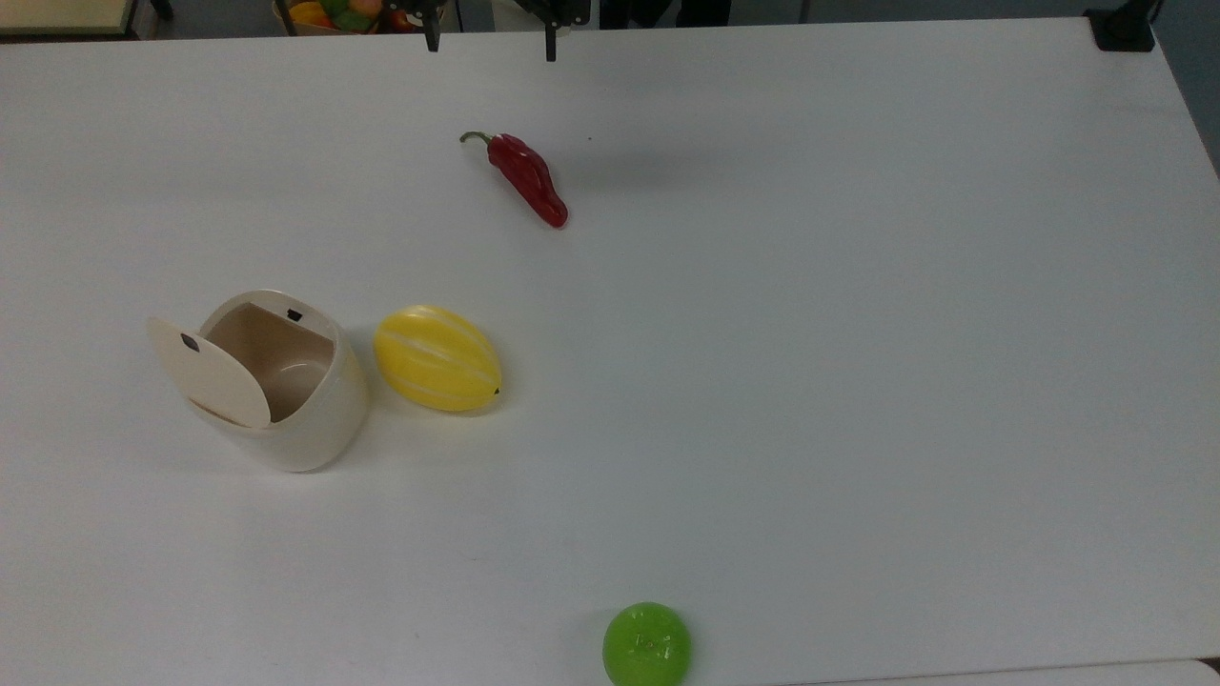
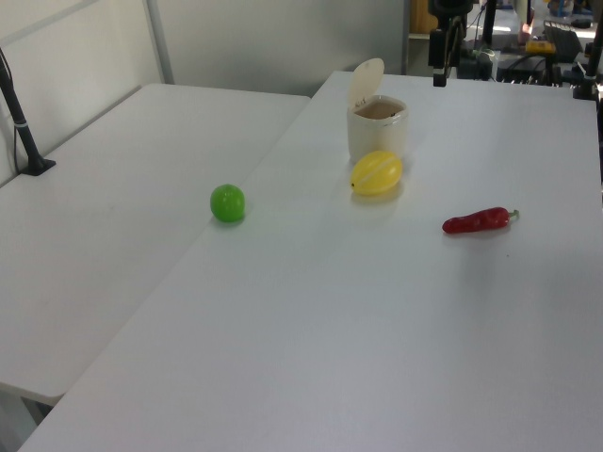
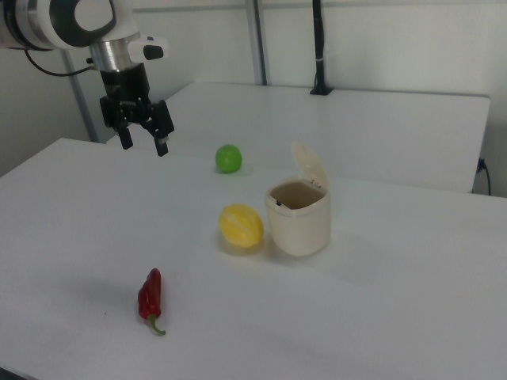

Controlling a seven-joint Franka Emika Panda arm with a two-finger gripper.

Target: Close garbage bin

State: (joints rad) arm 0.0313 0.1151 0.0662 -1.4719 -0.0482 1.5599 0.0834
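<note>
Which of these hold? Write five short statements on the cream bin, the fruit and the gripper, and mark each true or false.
1. The cream rounded plastic garbage bin has its flat lid standing open. True.
2. The black two-finger gripper is shut on the lid. False: it hangs open in the air, apart from the bin.
3. The yellow striped melon lies beside the bin on the white table. True.
4. The long red chilli pepper lies inside the bin. False: it lies on the table.
5. The round green apple touches the melon. False: they lie well apart.
</note>
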